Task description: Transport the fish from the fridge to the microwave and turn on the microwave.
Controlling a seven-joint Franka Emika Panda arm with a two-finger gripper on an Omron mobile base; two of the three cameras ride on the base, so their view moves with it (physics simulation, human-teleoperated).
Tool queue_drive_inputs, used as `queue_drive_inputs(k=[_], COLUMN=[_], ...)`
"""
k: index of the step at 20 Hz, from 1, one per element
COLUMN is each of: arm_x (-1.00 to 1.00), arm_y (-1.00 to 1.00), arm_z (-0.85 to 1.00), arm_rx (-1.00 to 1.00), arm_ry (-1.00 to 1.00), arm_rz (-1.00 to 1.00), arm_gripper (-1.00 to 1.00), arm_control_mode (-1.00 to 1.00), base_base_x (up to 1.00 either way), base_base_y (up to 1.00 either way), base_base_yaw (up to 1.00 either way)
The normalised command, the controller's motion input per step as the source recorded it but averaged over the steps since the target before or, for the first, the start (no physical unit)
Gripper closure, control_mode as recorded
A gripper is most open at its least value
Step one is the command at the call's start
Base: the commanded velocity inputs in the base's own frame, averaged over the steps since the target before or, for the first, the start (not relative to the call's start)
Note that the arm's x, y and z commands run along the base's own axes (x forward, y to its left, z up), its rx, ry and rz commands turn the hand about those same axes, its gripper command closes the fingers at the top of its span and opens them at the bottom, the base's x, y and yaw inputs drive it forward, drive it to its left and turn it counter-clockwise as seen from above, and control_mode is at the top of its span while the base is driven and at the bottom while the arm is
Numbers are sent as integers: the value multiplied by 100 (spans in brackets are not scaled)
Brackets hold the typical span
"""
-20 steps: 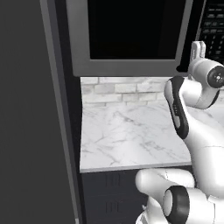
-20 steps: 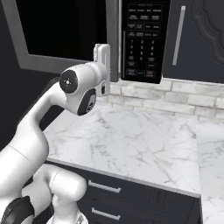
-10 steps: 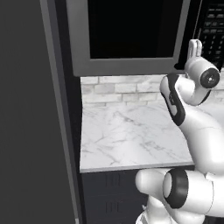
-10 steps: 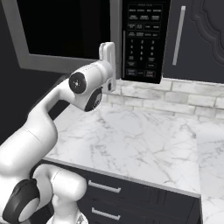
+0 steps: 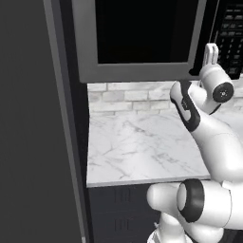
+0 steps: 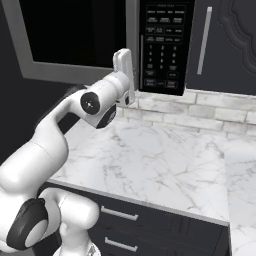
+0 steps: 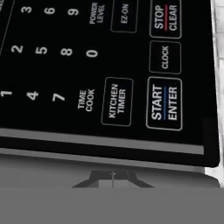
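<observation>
The microwave (image 5: 142,71) hangs above the counter with its black glass door shut. Its keypad (image 6: 165,45) is on the right. My gripper (image 6: 123,56) points forward just in front of the keypad's lower left part, fingers pressed together and shut on nothing. From the left base view the gripper (image 5: 210,51) stands at the seam between door and keypad (image 5: 232,28). In the hand view the keypad is very close, with the START/ENTER button (image 7: 165,103) right of centre above my shut gripper (image 7: 113,177). The fish is hidden. The fridge's grey side (image 5: 33,118) rises at the left.
A white marble counter (image 6: 160,160) with a pale brick backsplash (image 6: 200,112) lies under the microwave. Dark drawers (image 6: 150,230) sit below it. A dark upper cabinet with a long handle (image 6: 204,40) stands right of the keypad.
The hand has risen slightly and moved closer to the keypad, and the arm's elbow has swung with it. The fingers stayed shut.
</observation>
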Motion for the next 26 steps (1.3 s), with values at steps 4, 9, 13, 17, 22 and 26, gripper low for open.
queue_drive_inputs(k=[4,9,13,17,22,26], arm_x=[11,0,-2,-12,-37,-42], arm_y=[0,0,0,0,0,0], arm_z=[30,28,18,10,11,11], arm_rx=[1,0,0,0,0,0], arm_ry=[6,7,4,0,-1,0], arm_rz=[0,0,0,0,0,0], arm_gripper=[100,100,100,100,100,100], arm_control_mode=[-100,-100,-100,-100,-100,-100], base_base_x=[0,0,0,0,0,0], base_base_y=[0,0,0,0,0,0], base_base_yaw=[0,0,0,0,0,0])
